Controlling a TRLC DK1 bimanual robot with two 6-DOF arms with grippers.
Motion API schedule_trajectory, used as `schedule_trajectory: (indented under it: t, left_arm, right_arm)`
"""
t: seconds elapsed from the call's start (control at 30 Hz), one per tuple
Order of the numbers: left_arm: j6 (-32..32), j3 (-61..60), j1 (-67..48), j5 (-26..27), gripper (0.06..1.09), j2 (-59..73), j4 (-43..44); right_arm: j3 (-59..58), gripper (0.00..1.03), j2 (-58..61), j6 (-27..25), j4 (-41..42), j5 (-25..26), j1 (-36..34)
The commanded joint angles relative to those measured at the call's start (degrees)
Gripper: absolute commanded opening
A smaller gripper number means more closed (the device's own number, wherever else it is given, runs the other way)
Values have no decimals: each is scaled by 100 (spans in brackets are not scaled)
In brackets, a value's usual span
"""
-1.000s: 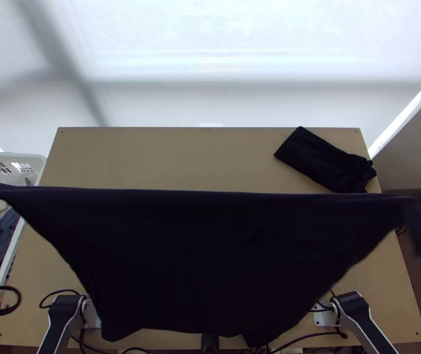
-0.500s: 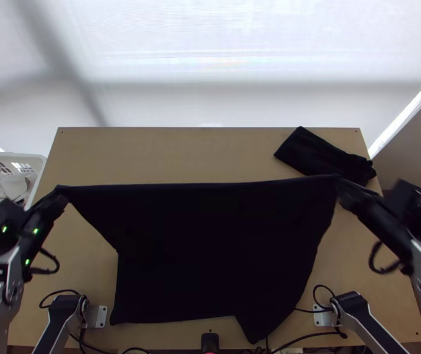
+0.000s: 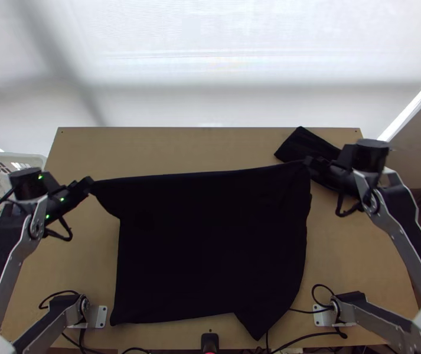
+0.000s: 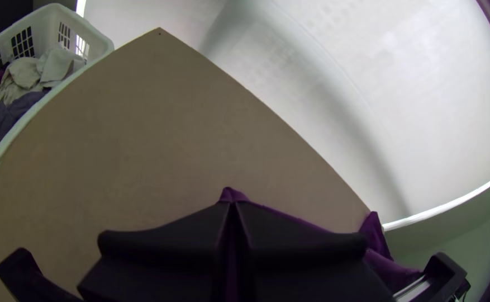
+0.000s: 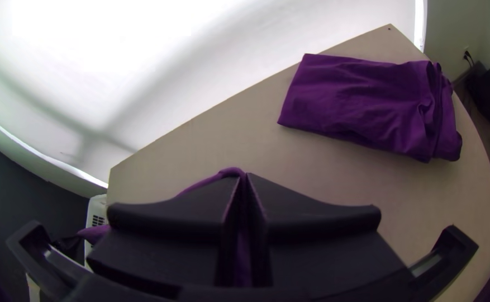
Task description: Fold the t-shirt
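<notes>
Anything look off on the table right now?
Two minor things. The t-shirt has a pointed flap jutting from its near edge, right of centre, so that edge isn't straight. The folded cloth near the far right corner lies askew, one end rumpled. No visible spill or damage.

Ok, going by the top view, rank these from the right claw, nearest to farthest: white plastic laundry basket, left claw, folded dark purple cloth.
1. Folded dark purple cloth: far right corner of the light wooden table.
2. Left claw: left side, gripping the dark t-shirt.
3. White plastic laundry basket: outermost, at the table's left edge.
</notes>
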Motion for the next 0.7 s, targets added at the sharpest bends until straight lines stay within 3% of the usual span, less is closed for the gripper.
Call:
schedule_trajectory:
  t: [0.0, 0.23, 0.67]
  left_arm:
    - [209, 440, 130, 7, 9, 560, 39]
    - [218, 1108, 385, 15, 9, 1843, 364]
    - [78, 3042, 262, -64, 9, 4023, -163]
  right_arm:
    - [284, 3, 577, -69, 167, 28, -192]
    - [1066, 3, 1763, -51, 70, 20, -306]
    - [2622, 3, 3477, 142, -545, 37, -201]
